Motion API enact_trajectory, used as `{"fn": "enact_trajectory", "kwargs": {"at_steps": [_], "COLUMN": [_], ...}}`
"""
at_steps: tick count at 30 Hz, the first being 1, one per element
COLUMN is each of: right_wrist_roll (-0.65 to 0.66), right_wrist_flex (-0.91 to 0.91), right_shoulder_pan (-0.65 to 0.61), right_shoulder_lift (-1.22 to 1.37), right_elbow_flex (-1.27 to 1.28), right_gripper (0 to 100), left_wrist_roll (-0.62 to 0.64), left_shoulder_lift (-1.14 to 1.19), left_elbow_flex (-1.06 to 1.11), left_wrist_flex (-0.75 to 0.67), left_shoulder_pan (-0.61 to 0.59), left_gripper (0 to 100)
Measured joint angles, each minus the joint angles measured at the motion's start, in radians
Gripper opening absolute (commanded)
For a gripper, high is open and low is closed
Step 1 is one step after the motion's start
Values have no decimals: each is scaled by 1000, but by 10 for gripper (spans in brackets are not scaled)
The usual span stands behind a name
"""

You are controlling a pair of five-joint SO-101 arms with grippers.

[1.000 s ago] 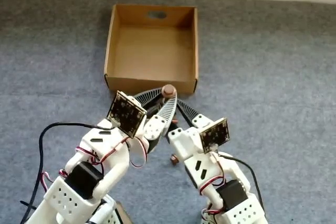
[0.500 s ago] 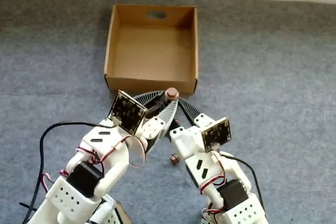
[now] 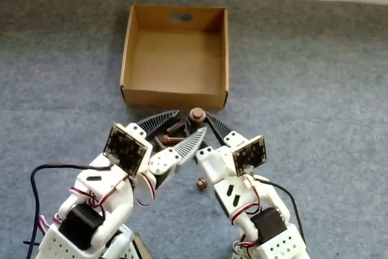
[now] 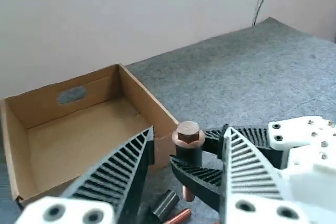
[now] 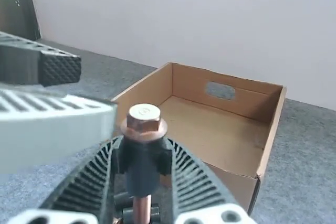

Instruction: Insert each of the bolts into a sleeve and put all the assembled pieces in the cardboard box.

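Note:
My right gripper (image 3: 197,121) (image 5: 143,157) is shut on a dark sleeve with a copper bolt (image 3: 196,114) (image 5: 143,119) standing upright in it, just in front of the cardboard box (image 3: 124,59) (image 5: 269,129). My left gripper (image 3: 190,121) (image 4: 188,132) is open, with its fingers spread on either side of that assembled piece (image 4: 188,139) and not touching it. On the carpet below lie a loose dark sleeve (image 4: 166,202) and a loose copper bolt (image 3: 171,139) (image 4: 177,217). The box holds nothing.
A small copper piece (image 3: 200,183) lies on the grey carpet between the two arm bases. The box (image 4: 142,103) stands open-topped directly beyond both grippers. Bare carpet stretches to both sides of it.
My left gripper has opened, let go of the bolt and drawn back toward its base. The right gripper has stayed put, still holding the sleeve with the bolt in it.

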Motion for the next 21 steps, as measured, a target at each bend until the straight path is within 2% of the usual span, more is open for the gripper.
{"fn": "enact_trajectory", "kwargs": {"at_steps": [3,8,10,12,13,15,18,21], "right_wrist_roll": [0,0,0,0,0,0,0,0], "right_wrist_flex": [0,0,0,0,0,0,0,20], "right_shoulder_pan": [0,0,0,0,0,0,0,0], "right_shoulder_lift": [0,0,0,0,0,0,0,0], "right_elbow_flex": [0,0,0,0,0,0,0,0], "right_gripper": [6,6,6,6,6,6,6,6], "left_wrist_roll": [0,0,0,2,0,-20,-103,-120], "left_shoulder_lift": [0,-5,0,0,0,2,2,2], "left_elbow_flex": [0,71,133,207,242,292,307,353], "left_wrist_flex": [0,0,0,0,0,0,0,0], "left_shoulder_pan": [-103,-390,-465,-494,-496,-499,-502,-500], "left_gripper": [213,208,143,26,0,27,8,10]}}
